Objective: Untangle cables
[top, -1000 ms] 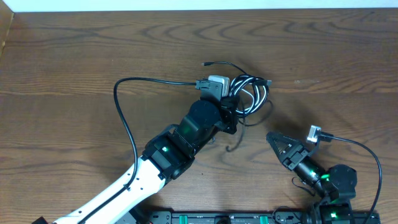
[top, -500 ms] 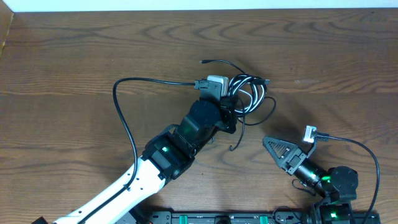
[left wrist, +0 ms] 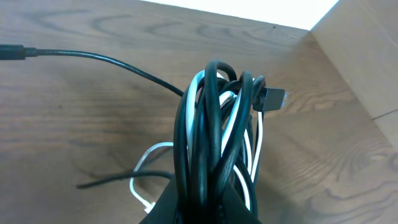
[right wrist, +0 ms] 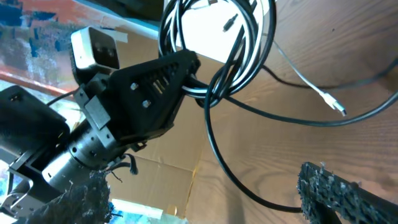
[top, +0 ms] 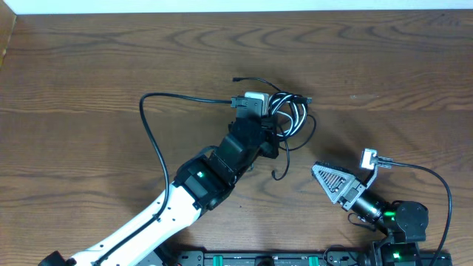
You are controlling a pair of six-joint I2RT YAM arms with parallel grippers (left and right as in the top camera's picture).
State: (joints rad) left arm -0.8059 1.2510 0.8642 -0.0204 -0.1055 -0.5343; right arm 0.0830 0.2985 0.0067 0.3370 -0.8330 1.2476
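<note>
The cables (top: 293,114) form a tangled coil of black cords and one white cord at the table's centre. My left gripper (top: 273,133) is shut on that coil from the near-left side. In the left wrist view the coil (left wrist: 217,130) rises from between the jaws, with a black plug (left wrist: 273,99) at its right and a white plug end (left wrist: 147,200) low on the left. A loose black tail (top: 280,171) hangs toward me. My right gripper (top: 324,176) stands wide open to the right of that tail. In the right wrist view one black cord (right wrist: 249,186) crosses between its fingers (right wrist: 348,193) without touching them.
A thin black cord with a plug (top: 238,77) trails away to the far left of the coil. The left arm's thicker cord (top: 148,133) loops over the table on the left. The right arm's cord (top: 421,171) arcs at the near right. Bare wood (top: 89,66) surrounds everything.
The right gripper's jaws have spread wide and it has drawn back a little toward the near edge. The left gripper has shifted the coil slightly to the left.
</note>
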